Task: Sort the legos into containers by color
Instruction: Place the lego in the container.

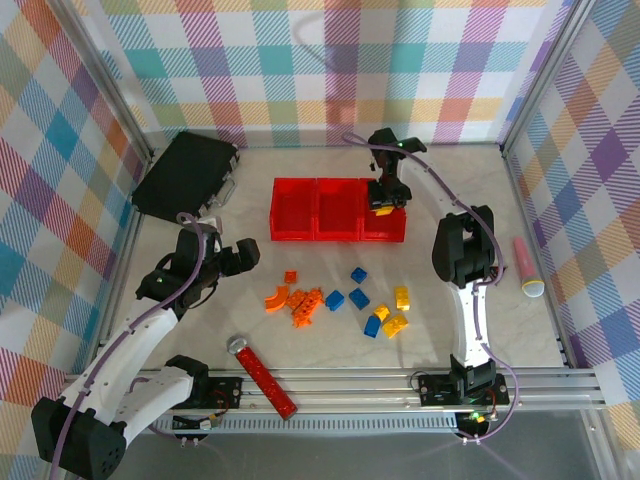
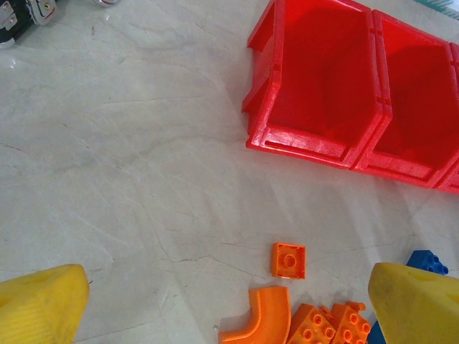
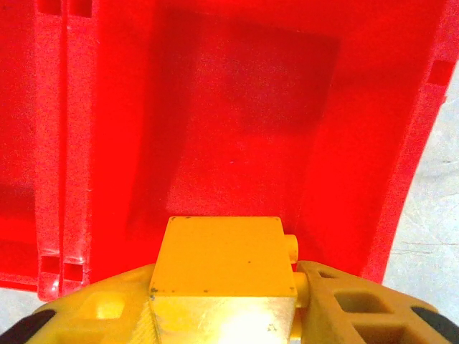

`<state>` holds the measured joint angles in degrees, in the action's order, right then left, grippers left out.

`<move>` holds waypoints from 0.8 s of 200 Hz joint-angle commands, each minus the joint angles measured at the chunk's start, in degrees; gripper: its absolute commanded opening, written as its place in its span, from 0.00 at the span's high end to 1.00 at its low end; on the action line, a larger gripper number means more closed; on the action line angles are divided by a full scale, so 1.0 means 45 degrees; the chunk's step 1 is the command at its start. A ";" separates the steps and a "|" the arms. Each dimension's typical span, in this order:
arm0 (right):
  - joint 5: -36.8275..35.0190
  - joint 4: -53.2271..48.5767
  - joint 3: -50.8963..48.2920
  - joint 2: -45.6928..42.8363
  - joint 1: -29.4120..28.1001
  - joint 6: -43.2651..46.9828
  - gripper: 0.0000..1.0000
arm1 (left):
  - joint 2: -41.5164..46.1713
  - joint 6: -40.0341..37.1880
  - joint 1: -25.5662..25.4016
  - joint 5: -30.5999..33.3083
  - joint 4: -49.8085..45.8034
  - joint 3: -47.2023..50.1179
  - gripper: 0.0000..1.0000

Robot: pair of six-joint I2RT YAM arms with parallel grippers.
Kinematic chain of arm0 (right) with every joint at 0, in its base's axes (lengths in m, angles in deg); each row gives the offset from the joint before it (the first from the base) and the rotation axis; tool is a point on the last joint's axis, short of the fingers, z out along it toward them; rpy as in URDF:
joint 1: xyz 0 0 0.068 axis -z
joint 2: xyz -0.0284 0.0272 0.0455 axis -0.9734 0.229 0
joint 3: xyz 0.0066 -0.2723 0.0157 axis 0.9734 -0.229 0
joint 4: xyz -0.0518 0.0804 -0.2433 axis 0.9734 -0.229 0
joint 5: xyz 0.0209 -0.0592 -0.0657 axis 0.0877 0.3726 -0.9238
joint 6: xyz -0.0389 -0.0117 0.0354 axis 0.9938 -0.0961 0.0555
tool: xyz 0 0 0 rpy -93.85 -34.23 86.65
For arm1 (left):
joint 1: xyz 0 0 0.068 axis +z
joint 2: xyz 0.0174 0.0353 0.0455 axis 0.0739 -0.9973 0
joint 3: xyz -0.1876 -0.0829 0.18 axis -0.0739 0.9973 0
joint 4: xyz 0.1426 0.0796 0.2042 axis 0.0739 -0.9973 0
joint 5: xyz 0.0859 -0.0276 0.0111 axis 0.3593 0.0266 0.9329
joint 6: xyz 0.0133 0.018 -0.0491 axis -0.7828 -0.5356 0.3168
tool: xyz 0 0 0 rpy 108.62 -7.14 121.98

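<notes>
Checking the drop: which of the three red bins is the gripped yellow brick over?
The right-end bin, directly below the right gripper holding the yellow brick.

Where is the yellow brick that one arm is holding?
The yellow brick is pinched in the right gripper, over the rightmost red bin of the row of three, right of centre in the top view.

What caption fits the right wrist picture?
Right fingers hold a yellow lego above a red bin.
</notes>
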<state>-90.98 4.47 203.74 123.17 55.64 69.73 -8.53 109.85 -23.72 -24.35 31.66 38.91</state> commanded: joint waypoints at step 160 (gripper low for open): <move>0.0314 0.0176 -0.5348 -0.5922 -0.0051 -0.2244 0.40 | 0.0403 0.0140 -0.0240 0.0124 0.0008 0.0164 0.00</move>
<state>-87.90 7.18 186.13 104.28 55.64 64.09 -7.75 109.87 -24.10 -24.32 31.63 38.93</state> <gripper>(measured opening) 0.606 0.997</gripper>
